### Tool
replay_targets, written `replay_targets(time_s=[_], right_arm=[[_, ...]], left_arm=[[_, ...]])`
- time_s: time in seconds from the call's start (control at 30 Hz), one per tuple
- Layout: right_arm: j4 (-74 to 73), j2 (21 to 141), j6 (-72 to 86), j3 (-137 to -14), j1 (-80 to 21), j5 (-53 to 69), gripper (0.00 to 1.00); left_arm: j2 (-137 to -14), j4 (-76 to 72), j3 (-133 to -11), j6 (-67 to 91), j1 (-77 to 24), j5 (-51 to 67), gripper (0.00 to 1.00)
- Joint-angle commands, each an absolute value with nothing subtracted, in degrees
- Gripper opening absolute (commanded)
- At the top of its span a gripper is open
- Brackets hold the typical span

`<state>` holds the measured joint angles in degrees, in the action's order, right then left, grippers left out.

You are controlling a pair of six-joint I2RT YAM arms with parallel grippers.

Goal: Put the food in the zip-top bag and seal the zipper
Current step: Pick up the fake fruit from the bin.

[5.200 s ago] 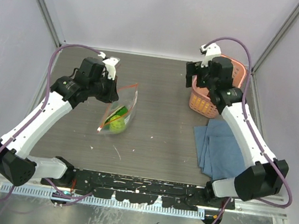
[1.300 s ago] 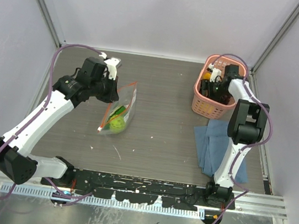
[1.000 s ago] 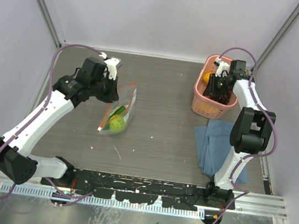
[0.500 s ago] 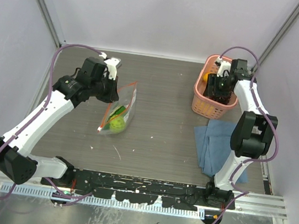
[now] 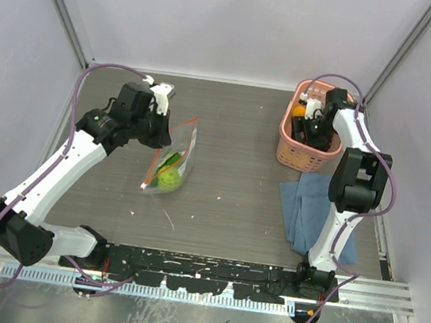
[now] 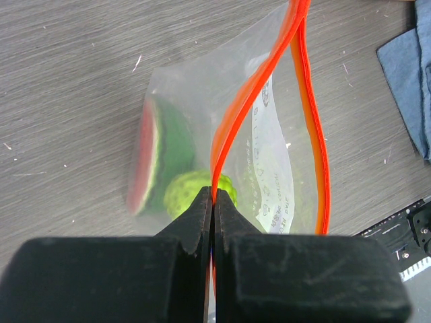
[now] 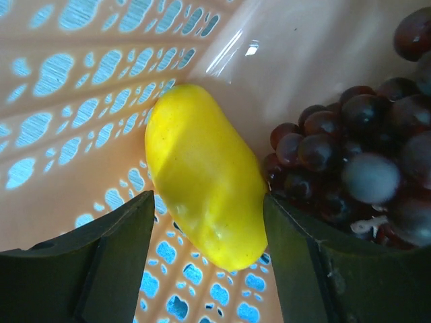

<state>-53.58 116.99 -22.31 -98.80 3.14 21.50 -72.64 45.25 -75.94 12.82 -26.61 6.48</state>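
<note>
My left gripper (image 6: 213, 202) is shut on the red-orange zipper (image 6: 252, 94) of the clear zip-top bag (image 5: 174, 157), holding its mouth open above the table. Inside the bag lie a green round fruit (image 6: 195, 192) and a watermelon slice (image 6: 158, 158). My right gripper (image 7: 209, 222) is open inside the pink basket (image 5: 293, 152), its jaws on either side of the orange-yellow fruit (image 7: 202, 202), not closed on it. The dark purple grape bunch (image 7: 350, 161) lies right beside that fruit. In the top view the right gripper (image 5: 314, 126) is low in the basket.
A folded blue cloth (image 5: 313, 211) lies in front of the basket, and also shows at the edge of the left wrist view (image 6: 411, 74). The basket wall (image 7: 74, 81) is close around my right fingers. Pale grey-white walls surround the table.
The right arm swung from beside the basket down into it and shifted a little within it over the last second. The left gripper and bag have not moved.
</note>
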Motion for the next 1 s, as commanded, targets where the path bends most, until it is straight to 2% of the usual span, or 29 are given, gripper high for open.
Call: replay_targets(time_s=[0.0,0.13,0.4,0.47,0.57,0.67,0.77,0.97], right_arm=[[-57.5,120.2,-25.0,-101.0,2.9,23.7,0.70],[-58.7,123.5,-25.0,-101.6,2.5,22.9,0.70],[-59.6,128.7,-25.1,-102.1,2.2,23.7,0.84],[-60.3,130.2,-25.2,-102.5,2.1,23.8,0.84],[-60.1,131.4,-24.7,-102.4,1.9,23.4,0.78],[-58.7,131.0,-23.4,-102.3,1.8,22.9,0.66],[-57.1,128.8,-22.2,-102.3,1.8,24.2,0.55],[-52.9,121.9,-19.0,-101.2,1.8,24.2,0.40]], left_arm=[[-71.8,43.7,-78.0,12.8,-26.4,7.6,0.00],[-71.8,43.7,-78.0,12.8,-26.4,7.6,0.00],[-71.9,43.7,-78.0,12.7,-26.4,7.6,0.00],[-71.9,43.7,-78.0,12.7,-26.4,7.6,0.00],[-71.9,43.7,-78.0,12.7,-26.4,7.6,0.00],[-71.8,43.7,-78.0,12.7,-26.4,7.6,0.00],[-71.7,43.7,-78.0,12.7,-26.4,7.5,0.00],[-71.5,43.7,-77.9,12.6,-26.4,7.4,0.00]])
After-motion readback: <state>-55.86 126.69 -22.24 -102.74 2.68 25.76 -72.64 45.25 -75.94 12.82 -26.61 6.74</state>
